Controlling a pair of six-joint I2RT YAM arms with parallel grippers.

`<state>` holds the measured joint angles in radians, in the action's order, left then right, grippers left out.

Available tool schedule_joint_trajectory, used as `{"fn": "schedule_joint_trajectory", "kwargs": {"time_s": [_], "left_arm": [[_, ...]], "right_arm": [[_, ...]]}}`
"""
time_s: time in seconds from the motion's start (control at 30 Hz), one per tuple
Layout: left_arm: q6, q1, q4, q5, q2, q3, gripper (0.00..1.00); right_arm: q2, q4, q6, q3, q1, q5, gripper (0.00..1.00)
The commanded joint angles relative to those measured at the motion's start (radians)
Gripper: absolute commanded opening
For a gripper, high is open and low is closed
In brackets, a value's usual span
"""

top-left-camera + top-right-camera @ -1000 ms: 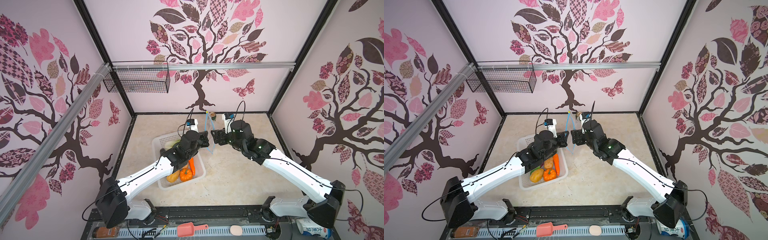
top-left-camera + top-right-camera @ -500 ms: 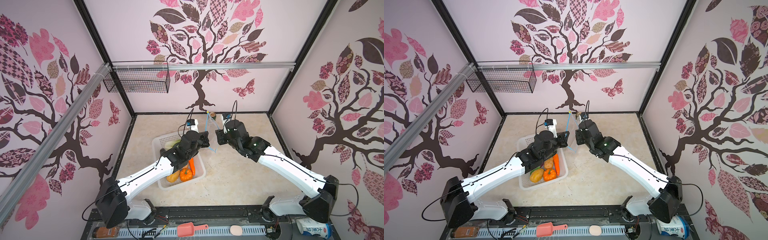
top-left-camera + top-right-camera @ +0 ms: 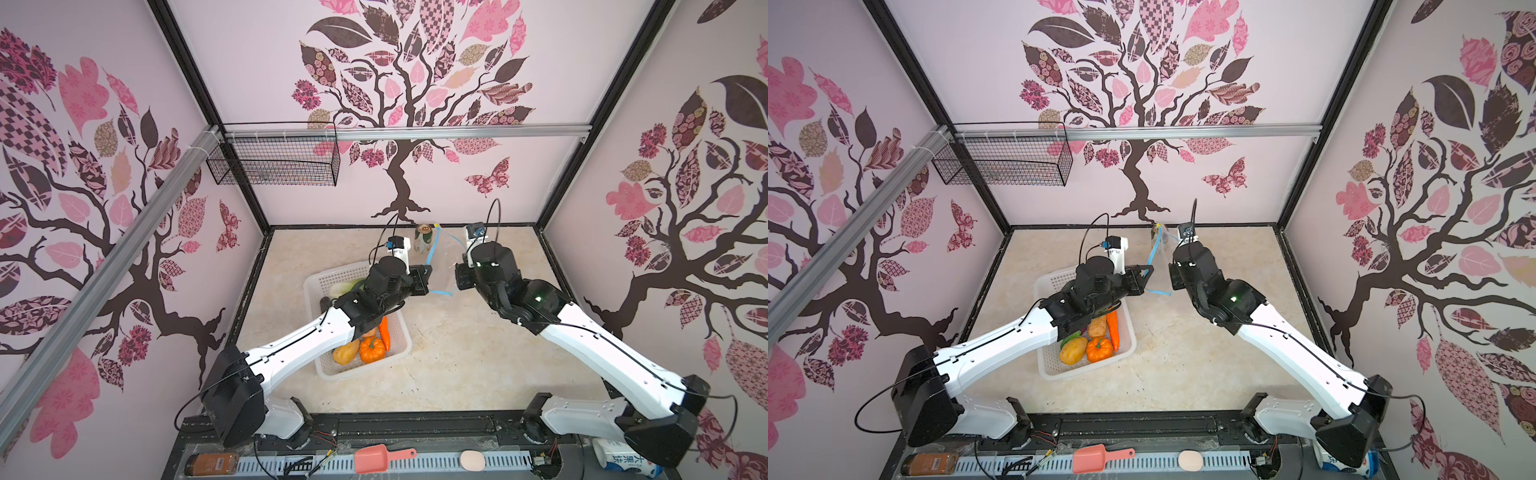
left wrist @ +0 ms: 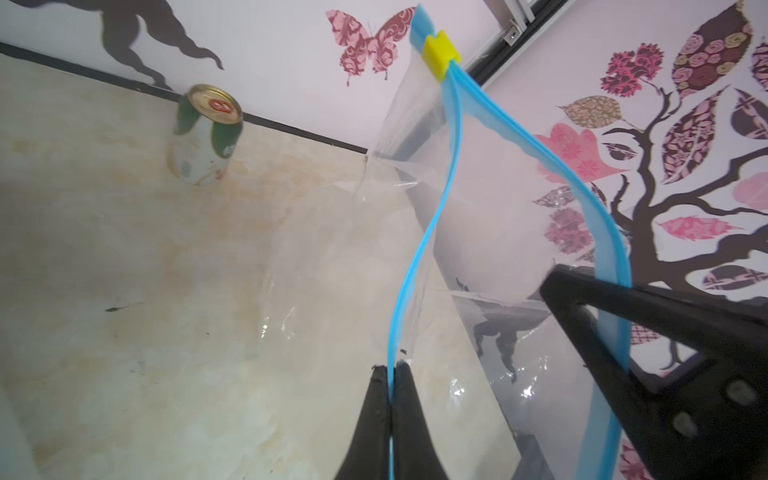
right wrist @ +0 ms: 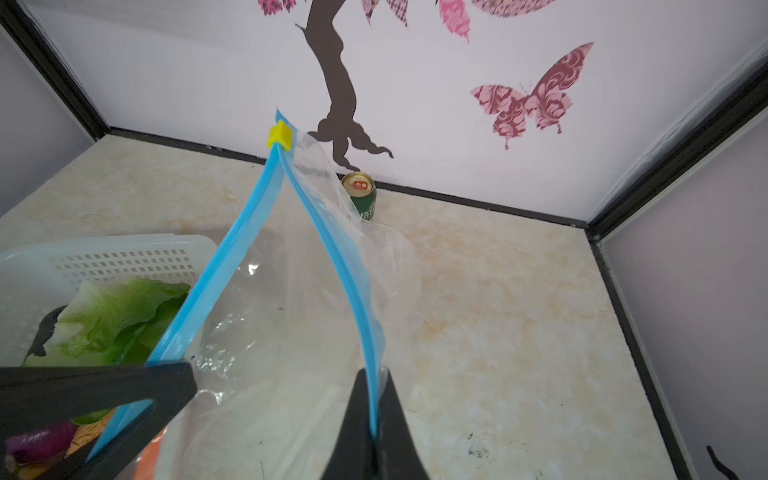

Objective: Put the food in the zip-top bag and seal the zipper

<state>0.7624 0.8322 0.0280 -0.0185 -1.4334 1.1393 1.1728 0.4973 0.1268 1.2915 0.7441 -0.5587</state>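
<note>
Above the tabletop (image 5: 498,311), just beside the basket (image 5: 124,253), the right fingers (image 5: 365,388) have just clamped onto one strip of the zipper (image 5: 334,249), while the left fingers (image 4: 386,376) stay pinched on the other. Held by both, the zip-top bag (image 5: 291,332) hangs with its mouth seemingly ready to be spread; the food (image 3: 372,349) waits in the basket.

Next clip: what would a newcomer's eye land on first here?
The clear zip-top bag held up between the arms, mouth pulled open: the left claw and right claw are each shut on one lip of the blue zipper, with a yellow slider at the far end. Next, the white basket of toy vegetables under the left arm, none visibly bagged.
</note>
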Motion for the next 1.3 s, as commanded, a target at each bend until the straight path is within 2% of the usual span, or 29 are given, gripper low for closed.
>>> {"fn": "schedule_joint_trajectory", "kwargs": {"time_s": [0.0,0.13,0.33,0.43,0.6,0.77,0.87,0.93,1.1,1.2,1.27], "left_arm": [[0.044,0.004,0.053,0.130,-0.047,0.043,0.00],[0.093,0.004,0.055,0.168,-0.102,0.020,0.00],[0.141,-0.017,0.046,0.193,-0.126,-0.109,0.00],[0.120,-0.039,0.011,0.148,-0.077,-0.174,0.00],[0.037,-0.082,-0.141,0.051,-0.004,-0.215,0.00],[-0.050,-0.088,-0.274,-0.082,0.067,-0.223,0.00],[-0.090,-0.090,-0.306,-0.114,0.095,-0.222,0.00],[-0.105,-0.091,-0.320,-0.109,0.099,-0.214,0.10],[-0.102,-0.104,-0.334,-0.039,0.098,-0.182,0.55],[-0.098,-0.120,-0.365,-0.001,0.125,-0.166,0.68],[-0.101,-0.130,-0.393,0.010,0.156,-0.160,0.72]], "right_arm": [[-0.081,0.035,-0.049,0.038,0.003,-0.008,0.00],[-0.066,0.067,-0.025,0.032,0.003,0.116,0.00],[0.090,0.085,0.008,-0.043,0.003,0.219,0.00],[0.151,0.028,0.015,-0.087,0.000,0.254,0.00],[0.247,-0.056,0.058,-0.110,-0.043,0.371,0.00],[0.244,-0.162,0.127,-0.166,-0.117,0.506,0.00],[0.213,-0.237,0.165,-0.218,-0.155,0.583,0.00],[0.197,-0.279,0.172,-0.244,-0.157,0.618,0.00],[0.195,-0.331,0.199,-0.271,-0.157,0.654,0.00],[0.202,-0.342,0.205,-0.277,-0.158,0.655,0.00],[0.203,-0.352,0.208,-0.283,-0.157,0.657,0.00]]}}
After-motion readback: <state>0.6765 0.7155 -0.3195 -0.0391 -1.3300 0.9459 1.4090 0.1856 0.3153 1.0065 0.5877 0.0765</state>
